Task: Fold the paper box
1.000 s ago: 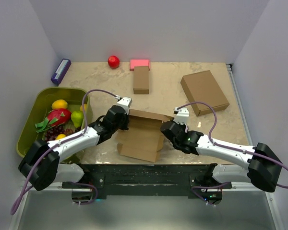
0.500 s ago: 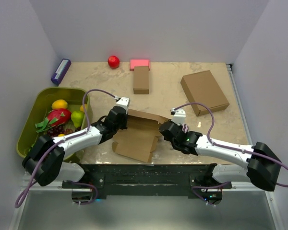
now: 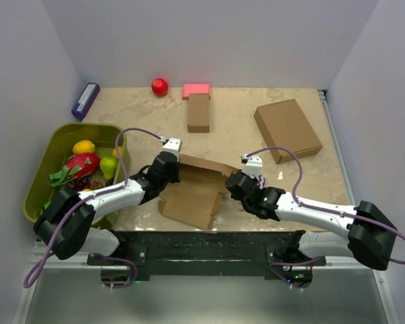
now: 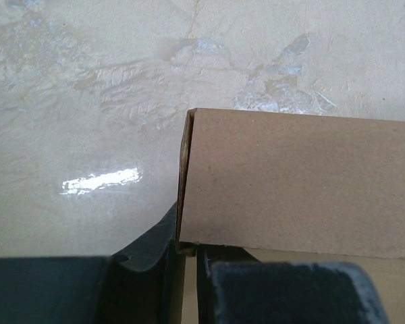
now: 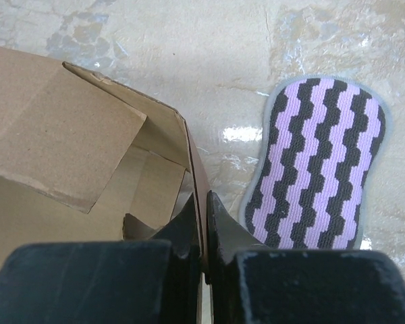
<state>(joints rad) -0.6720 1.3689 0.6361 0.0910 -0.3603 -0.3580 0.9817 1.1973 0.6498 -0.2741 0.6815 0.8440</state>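
The paper box [image 3: 192, 192] is a plain brown cardboard piece, partly raised, lying between my two arms near the table's front. My left gripper [image 3: 170, 166] is shut on its left wall. In the left wrist view the gripper [image 4: 187, 244] pinches the bottom corner of a flat cardboard panel [image 4: 304, 182]. My right gripper [image 3: 231, 182] is shut on the right wall. The right wrist view shows the gripper [image 5: 204, 208] clamping the thin wall edge, with an inner flap [image 5: 61, 145] folded over the box's hollow.
A purple and black striped pad [image 5: 317, 162] lies just right of the box. At the left stands a green bin [image 3: 61, 131] of fruit. Along the back are a red ball [image 3: 160, 86], a pink block [image 3: 196, 89], a narrow brown box [image 3: 198, 113], a larger brown box [image 3: 287, 129] and a purple item [image 3: 85, 100].
Both grippers have shifted slightly left with the box in them. The box's near part has slid left and toward the front edge, skewing it.
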